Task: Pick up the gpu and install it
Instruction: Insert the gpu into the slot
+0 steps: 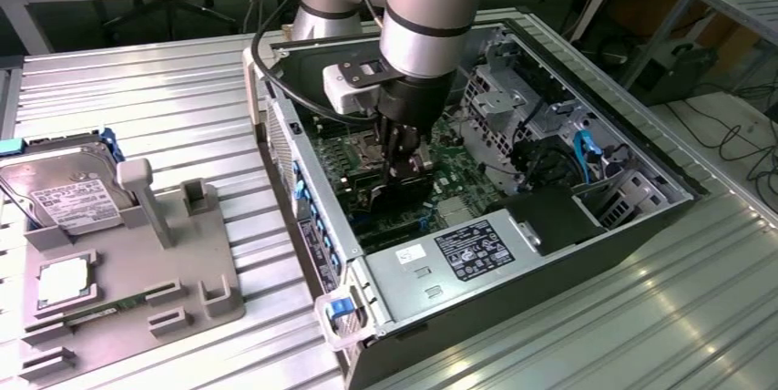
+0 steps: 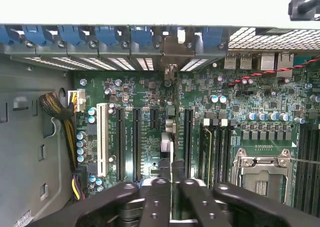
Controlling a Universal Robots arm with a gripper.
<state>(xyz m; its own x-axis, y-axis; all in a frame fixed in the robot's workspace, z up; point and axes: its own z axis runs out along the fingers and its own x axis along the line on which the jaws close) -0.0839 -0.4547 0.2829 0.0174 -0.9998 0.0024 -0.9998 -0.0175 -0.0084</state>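
The arm is working inside the open computer case (image 1: 312, 226), and the step in hand looks like the install itself, with the pick-up already done. The claw (image 2: 170, 179) is reaching down over the motherboard (image 2: 145, 92), its 2 black fingers (image 2: 159, 192) sitting close together and clamping the gpu (image 2: 167, 147). In the wrist view the gpu is showing edge-on as a thin, flat sliver. It is running from the fingers toward the rear wall, where its metal bracket end is meeting the row of blue plastic latches (image 2: 107, 35). I cannot tell whether its lower edge is sitting in a slot yet or only hovering above one.

By my judgement, seating is calling for the card's edge to be lined up true with a long black slot (image 2: 136, 142). It is also calling for a straight, even push and for the bracket to be sliding cleanly into its opening.

The board is green and crowded with small cylindrical capacitors, 1 white slot (image 2: 103, 137) and a square steel CPU socket (image 2: 262, 174). In the exterior view, the ribbed aluminium counter (image 1: 158, 89) is carrying a grey moulded fixture (image 1: 158, 281), with a silver hard drive (image 1: 67, 189) resting on it.
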